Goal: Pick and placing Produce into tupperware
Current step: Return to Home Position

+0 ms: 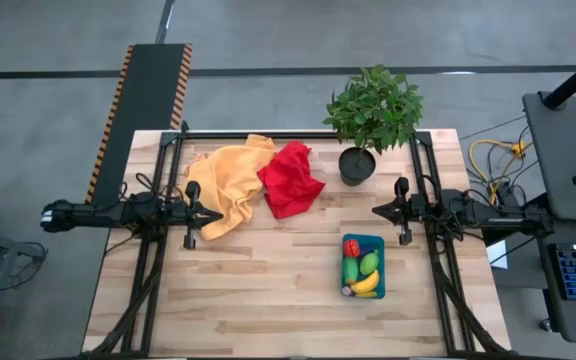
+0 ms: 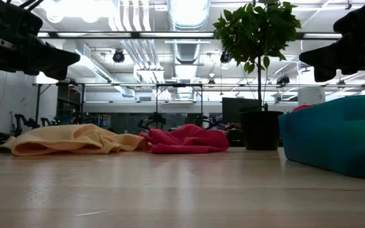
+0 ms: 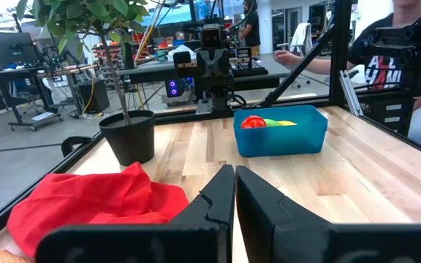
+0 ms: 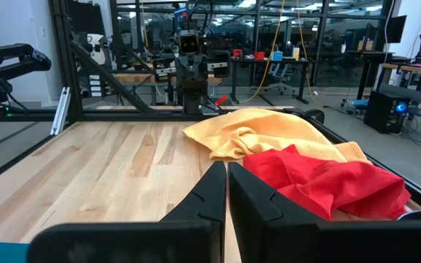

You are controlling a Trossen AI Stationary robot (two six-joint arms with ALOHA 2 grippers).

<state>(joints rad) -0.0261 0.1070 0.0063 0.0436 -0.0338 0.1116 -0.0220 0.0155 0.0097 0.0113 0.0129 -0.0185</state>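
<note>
The teal tupperware (image 1: 364, 266) stands on the table's right half, toward the near edge. Inside it lies produce: a red tomato (image 1: 352, 247), green pieces (image 1: 368, 264) and a yellow banana (image 1: 366, 285). In the left wrist view the tupperware (image 3: 280, 131) shows the tomato (image 3: 253, 122) over its rim. My left gripper (image 1: 218, 214) hovers shut at the table's left side, pointing level toward the middle. My right gripper (image 1: 376, 210) hovers shut at the right side, just far of the tupperware. Neither touches anything.
An orange-yellow cloth (image 1: 226, 184) and a red cloth (image 1: 290, 178) lie crumpled at the far middle-left. A leafy plant in a black pot (image 1: 358, 164) stands at the far right of centre. Bare wood lies in the middle and near left. A person (image 3: 393, 44) sits beyond the table.
</note>
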